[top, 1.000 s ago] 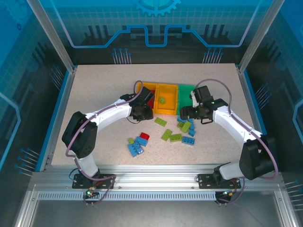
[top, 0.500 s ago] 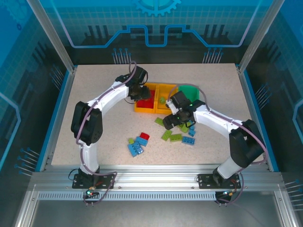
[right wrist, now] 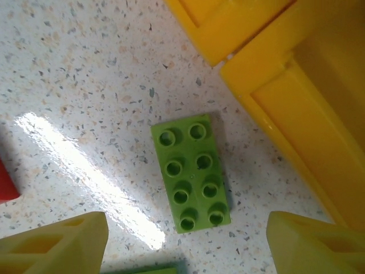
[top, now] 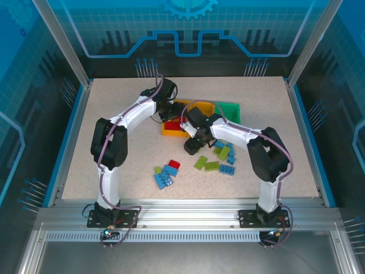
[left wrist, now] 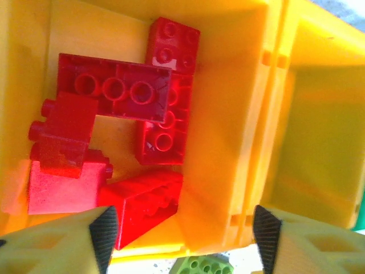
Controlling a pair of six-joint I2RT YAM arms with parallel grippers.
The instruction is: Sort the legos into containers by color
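Now: right gripper (right wrist: pixel 185 228) hangs spread and empty, straddling the lime brick (right wrist: pixel 191 174), which lies flat on the table (right wrist: pixel 68 85) just short of the yellow bins (right wrist: pixel 285 80). Its long axis crosses the closing line. Beyond, left gripper (left wrist: pixel 183 231) gapes empty over the red bricks (left wrist: pixel 114 91). Right arm swung here from the green bin (top: pixel 228 108).

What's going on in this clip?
A color sort is under way. The left end effector hangs open over the orange-yellow bin, which holds several red bricks. The right end effector is open above a lime green brick lying studs-up on the table, not gripping it. Other loose bricks, green, blue and one red, wait on the table.
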